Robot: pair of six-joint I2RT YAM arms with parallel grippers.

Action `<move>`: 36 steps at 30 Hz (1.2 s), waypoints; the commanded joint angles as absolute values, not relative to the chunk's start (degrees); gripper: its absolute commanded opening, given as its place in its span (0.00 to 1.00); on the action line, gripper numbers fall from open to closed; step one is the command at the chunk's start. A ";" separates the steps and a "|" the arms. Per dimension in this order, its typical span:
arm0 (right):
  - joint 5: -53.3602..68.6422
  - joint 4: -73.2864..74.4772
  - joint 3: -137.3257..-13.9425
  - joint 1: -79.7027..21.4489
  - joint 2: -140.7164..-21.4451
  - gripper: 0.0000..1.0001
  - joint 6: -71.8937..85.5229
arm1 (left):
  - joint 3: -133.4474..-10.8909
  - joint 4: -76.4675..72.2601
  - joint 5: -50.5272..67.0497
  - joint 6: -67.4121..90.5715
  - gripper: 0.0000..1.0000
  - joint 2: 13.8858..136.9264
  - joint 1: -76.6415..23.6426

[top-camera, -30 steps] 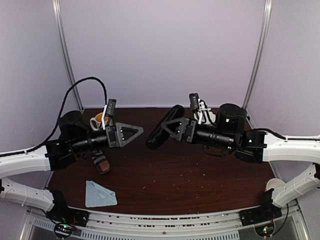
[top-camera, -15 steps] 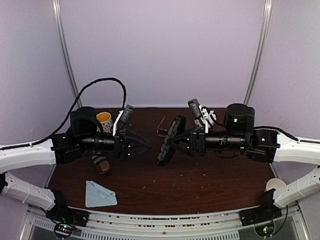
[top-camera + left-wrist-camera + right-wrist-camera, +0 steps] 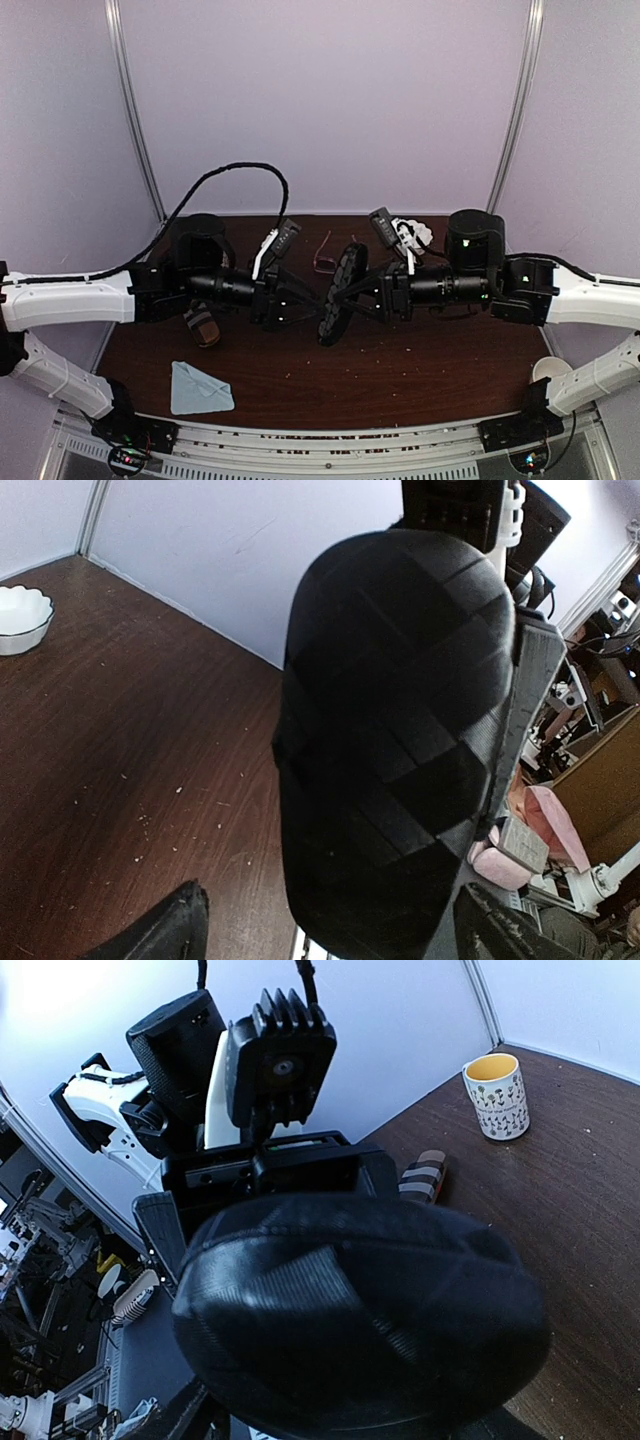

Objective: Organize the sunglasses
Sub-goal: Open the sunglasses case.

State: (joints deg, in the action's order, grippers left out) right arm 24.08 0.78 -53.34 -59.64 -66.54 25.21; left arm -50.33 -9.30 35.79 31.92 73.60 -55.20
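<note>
Pink sunglasses (image 3: 322,251) lying far back; right end effector (image 3: 352,296) grasping black case (image 3: 346,268), left end effector (image 3: 306,299) gaping wide, facing it.

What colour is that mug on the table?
The mug is white with small dark prints, yellow inside; the right wrist view shows it best.

Two robot arms (image 3: 70,300) (image 3: 590,298) are counted, one black oblong case (image 3: 347,263), one tan striped case (image 3: 203,325), one pair of pink-framed glasses (image 3: 320,262), one blue cloth (image 3: 198,388), one patterned mug (image 3: 497,1095), one white bowl (image 3: 22,618).
</note>
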 commanded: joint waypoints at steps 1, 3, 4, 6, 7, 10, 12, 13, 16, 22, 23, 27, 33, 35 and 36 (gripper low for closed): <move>26.15 -0.14 -55.61 -59.35 -66.70 0.44 24.70 | -52.77 -11.71 36.08 30.72 0.88 75.13 -55.93; 25.96 -0.02 -55.56 -59.41 -66.82 0.44 24.74 | -52.91 -11.97 36.28 30.53 0.88 75.63 -56.27; 26.05 -0.01 -55.53 -59.38 -66.92 0.44 24.70 | -52.91 -12.21 36.30 30.46 0.89 75.75 -56.44; 26.39 -0.14 -55.63 -59.40 -67.12 0.44 24.85 | -52.89 -12.04 35.69 30.44 0.88 75.91 -56.51; 26.62 -0.20 -55.59 -59.42 -67.15 0.44 24.91 | -52.96 -11.72 35.14 30.26 0.88 75.93 -56.47; 27.73 -0.55 -55.59 -59.46 -67.15 0.44 25.25 | -52.99 -10.01 33.18 29.49 0.82 76.19 -56.51; 28.76 -1.01 -55.47 -59.43 -67.02 0.43 25.57 | -52.80 -9.07 31.04 29.07 0.79 76.21 -56.51; 29.08 -1.03 -55.38 -59.50 -66.91 0.43 25.63 | -52.37 -9.15 30.15 28.95 0.79 76.06 -56.51; 30.10 -0.60 -55.08 -59.56 -66.53 0.42 25.58 | -50.26 -10.76 27.87 29.32 0.75 75.36 -56.45; 32.78 -0.06 -54.23 -59.58 -65.64 0.42 25.84 | -48.44 -10.91 25.06 30.99 0.68 75.74 -55.20; 33.21 -0.03 -54.09 -59.58 -65.43 0.42 25.85 | -47.63 -11.87 24.93 31.74 0.67 75.68 -54.67; 34.35 -0.13 -53.18 -59.60 -64.59 0.41 26.27 | -44.66 -13.63 23.80 33.99 0.65 74.97 -51.99; 35.71 -1.33 -52.12 -59.66 -64.23 0.39 27.26 | -42.45 -13.48 23.07 34.70 0.64 74.78 -49.97; 36.15 -1.60 -52.03 -59.73 -64.50 0.39 27.58 | -42.05 -13.53 22.82 34.95 0.64 75.08 -49.69; 36.31 -1.66 -52.03 -59.76 -64.63 0.39 27.74 | -41.90 -13.60 22.75 35.05 0.64 75.22 -49.48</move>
State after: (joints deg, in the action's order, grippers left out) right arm 26.24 3.84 -51.53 -58.35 -67.29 26.39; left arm -43.72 -14.70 30.87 33.95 74.39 -52.56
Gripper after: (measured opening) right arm 0.647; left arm 0.641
